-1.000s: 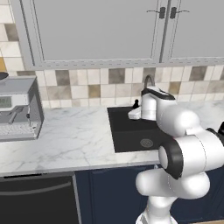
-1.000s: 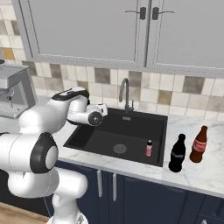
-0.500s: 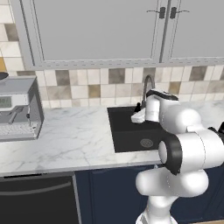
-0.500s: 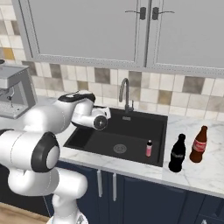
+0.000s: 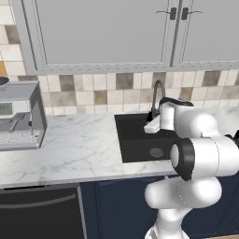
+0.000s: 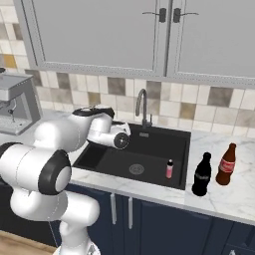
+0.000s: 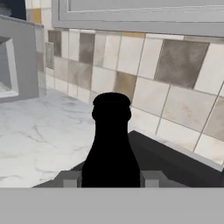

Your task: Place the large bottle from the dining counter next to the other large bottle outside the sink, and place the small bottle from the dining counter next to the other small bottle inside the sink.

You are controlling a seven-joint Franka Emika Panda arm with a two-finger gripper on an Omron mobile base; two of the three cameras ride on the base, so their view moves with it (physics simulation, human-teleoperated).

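Landmark: the sink (image 6: 149, 152), a black basin set in the white marble worktop (image 5: 79, 149), with a round drain (image 6: 136, 169) in its floor and a curved steel tap (image 6: 142, 105) at its back edge.
Tool: the tool (image 7: 111, 178) is closed on the small bottle (image 7: 111, 144); in the hand view the dark bottle rises between the two finger tips, one pressed to each side of its body.
Tool position: in the right base view the hand sits above the sink's left half, just in front of the tap; in the left base view it is over the sink below the tap.
Small bottle: held in the air over the sink, not resting on anything; its label cannot be made out.
Other small bottle: the pink bottle with dark cap (image 6: 170, 169) stands upright inside the sink, on the basin floor near its right wall, right of the drain.
Large bottle: the all-black bottle (image 6: 201, 174) stands upright on the worktop just outside the sink's right rim, near its front corner.
Other large bottle: the brown-red bottle with a red label stands upright just beside the black one, on the side away from the sink and a little further back; whether they touch cannot be told.
Coffee machine: a grey machine (image 5: 18, 115) stands on the worktop well to the left of the sink, against the tiled wall (image 5: 93, 91).
Above the sink: grey cabinet doors (image 6: 124, 35).
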